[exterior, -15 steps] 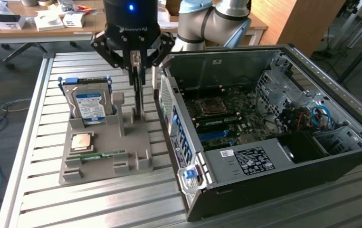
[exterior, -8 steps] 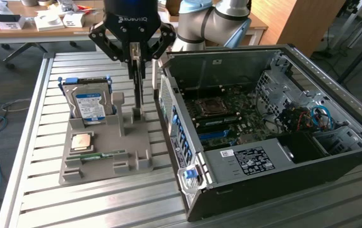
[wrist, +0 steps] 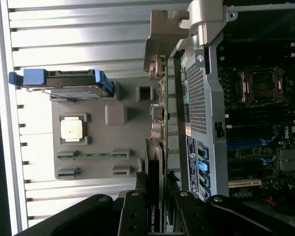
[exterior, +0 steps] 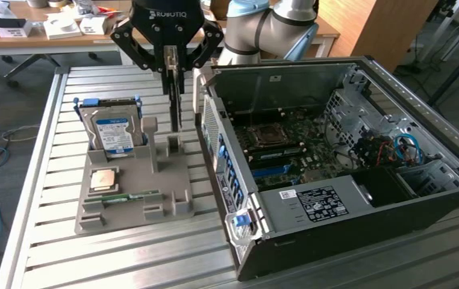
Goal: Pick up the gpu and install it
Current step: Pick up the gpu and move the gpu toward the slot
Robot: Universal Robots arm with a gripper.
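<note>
My gripper [exterior: 173,65] is clamped narrow on the gpu [exterior: 178,105], pinching its flat faces at the upper end. The card hangs edge-on and upright above the gray holder [exterior: 137,201], just beside the open computer case [exterior: 326,201]. I judge it light and stiff but fragile, a thin board with a fan and exposed parts, best held on bare board areas and never by the fan or connector edge.

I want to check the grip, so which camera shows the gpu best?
The wrist view: the gpu runs lengthwise out from the gripper, showing its label, green board edge and silver bracket. In the exterior view the gpu is edge-on, a thin dark strip hanging from the gripper.
</note>
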